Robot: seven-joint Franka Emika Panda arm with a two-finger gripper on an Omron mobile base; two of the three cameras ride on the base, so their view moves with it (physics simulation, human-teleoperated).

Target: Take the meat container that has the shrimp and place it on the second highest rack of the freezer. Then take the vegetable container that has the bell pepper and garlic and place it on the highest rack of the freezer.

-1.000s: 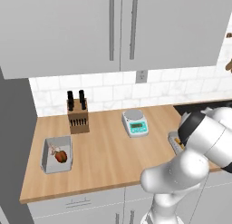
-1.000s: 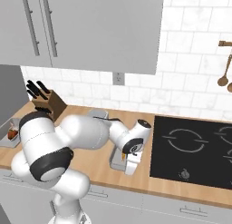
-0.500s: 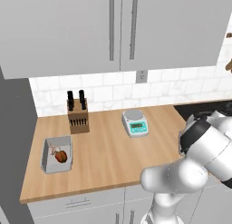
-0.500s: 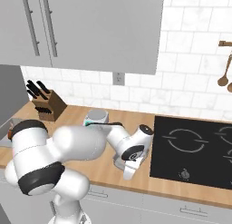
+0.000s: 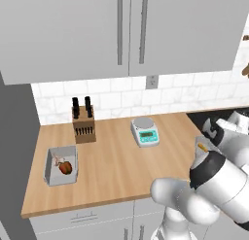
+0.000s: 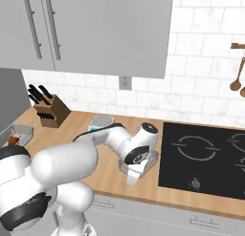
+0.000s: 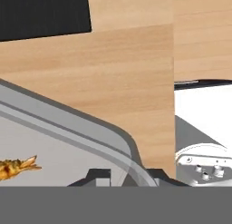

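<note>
- The shrimp box (image 7: 68, 146) is a clear grey tray at the wooden counter (image 6: 105, 175), just left of the black stove (image 6: 206, 158). A little orange shrimp (image 7: 16, 166) lies inside it.
- The gripper (image 7: 122, 177) is right down at the near rim of this box. One dark finger tip (image 7: 97, 175) is inside the wall and the other is outside, so the wall sits between them.
- I cannot tell if the jaws have squeezed the rim yet or are just around it.
- So this looks like the first job: picking up the shrimp box.
- Next, I think, the jaws must have a firm hold of the rim and carry the box flat so the shrimp stays in.
- The other box (image 5: 61, 165), with the pepper, waits far left on the counter, near the knife block (image 5: 83, 122). A small scale (image 5: 145, 132) stands between.
</note>
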